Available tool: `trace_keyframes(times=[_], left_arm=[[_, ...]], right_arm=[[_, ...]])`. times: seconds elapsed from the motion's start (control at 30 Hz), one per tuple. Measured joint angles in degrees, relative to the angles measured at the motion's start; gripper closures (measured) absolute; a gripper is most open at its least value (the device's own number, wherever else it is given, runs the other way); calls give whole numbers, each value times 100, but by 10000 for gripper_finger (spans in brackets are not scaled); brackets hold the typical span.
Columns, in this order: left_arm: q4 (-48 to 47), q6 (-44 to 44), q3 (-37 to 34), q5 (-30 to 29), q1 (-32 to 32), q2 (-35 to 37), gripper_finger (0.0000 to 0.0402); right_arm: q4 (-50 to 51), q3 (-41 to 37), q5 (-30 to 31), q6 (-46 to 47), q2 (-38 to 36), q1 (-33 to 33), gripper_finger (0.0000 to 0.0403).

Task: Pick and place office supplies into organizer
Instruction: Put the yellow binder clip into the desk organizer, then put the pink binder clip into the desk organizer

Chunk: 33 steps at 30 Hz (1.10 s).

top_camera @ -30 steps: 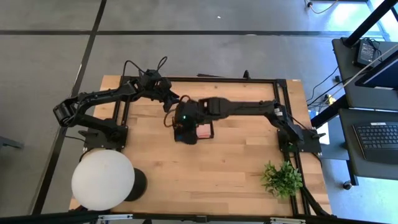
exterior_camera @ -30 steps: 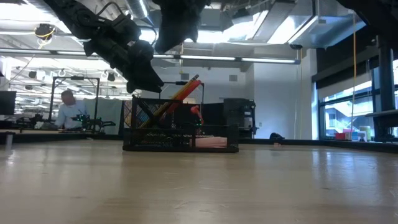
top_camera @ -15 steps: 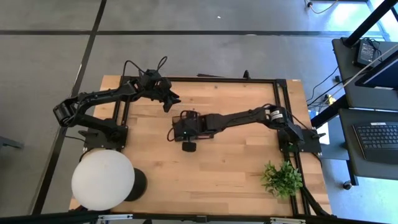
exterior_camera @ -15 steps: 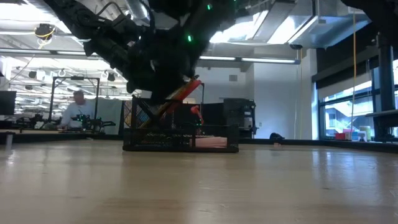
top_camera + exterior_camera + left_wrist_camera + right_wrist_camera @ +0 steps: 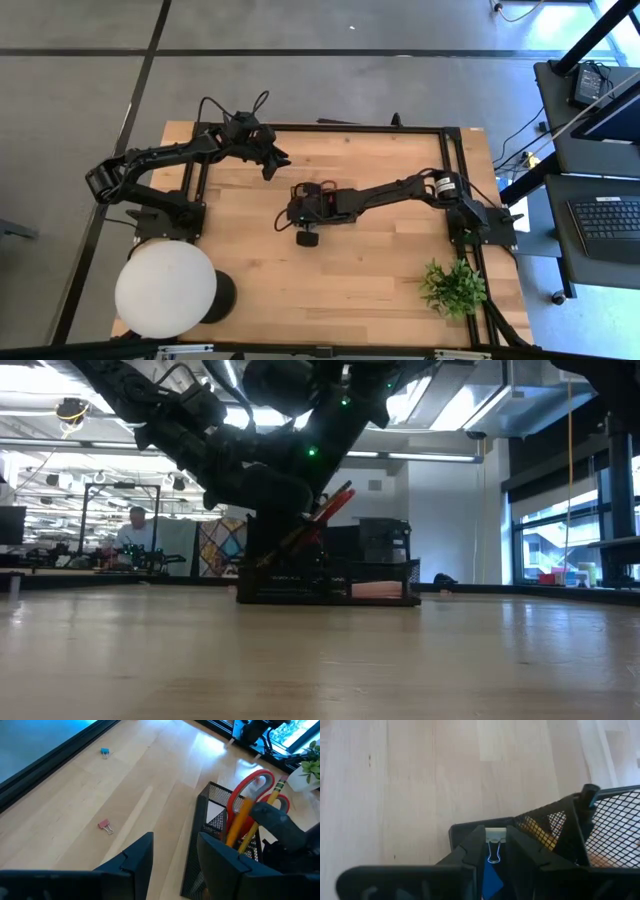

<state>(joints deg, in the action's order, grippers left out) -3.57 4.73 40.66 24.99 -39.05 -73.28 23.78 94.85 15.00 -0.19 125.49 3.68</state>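
Observation:
The organizer [image 5: 330,585] is a black mesh tray on the table's middle; red-handled scissors [image 5: 255,782] and yellow pencils [image 5: 240,820] stand slanted in it. My right gripper [image 5: 494,847] is low over its rim [image 5: 470,827], shut on a small whitish binder clip [image 5: 492,880]. My left gripper [image 5: 172,850] hangs open above the table's far left part [image 5: 272,160], beside the organizer, with nothing between its fingers. A pink clip [image 5: 104,825] and a blue clip [image 5: 104,752] lie flat on the wood. My right gripper pinches the whitish clip between its two fingers [image 5: 475,845]. The whitish body sits at the fingertips, and the wire loop [image 5: 492,856] points back toward the palm. The fingers slant down from the table's right side. The clip hangs clear above the organizer's rim; whether the fingertips touch that rim I cannot tell.
A large white round lamp [image 5: 165,288] stands at the near left corner and a green plant [image 5: 452,287] at the near right. A black frame rail [image 5: 350,128] runs along the far edge. Bare wood lies in front of the organizer.
My right gripper has come down onto the organizer and tipped more steeply, still shut on the whitish clip. The organizer has slid a little along the table toward the right, with the scissors and pencils in it.

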Motion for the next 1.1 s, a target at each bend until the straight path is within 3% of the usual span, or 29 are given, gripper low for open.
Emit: trace_keyframes(times=[0.4, 0.83, 0.93, 1.1], left_arm=[[2, 0, 0, 0, 0, 0, 255], [4, 0, 0, 0, 0, 0, 255], [2, 0, -2, 0, 0, -2, 255], [-14, 1, -1, 0, 0, -2, 255]], right_arm=[[9, 0, -1, -32, 0, 0, 323], [51, 23, -2, -6, 0, 0, 262], [487, 325, -49, 231, -27, -2, 258], [1164, 1278, -774, 177, -390, -50, 257]])
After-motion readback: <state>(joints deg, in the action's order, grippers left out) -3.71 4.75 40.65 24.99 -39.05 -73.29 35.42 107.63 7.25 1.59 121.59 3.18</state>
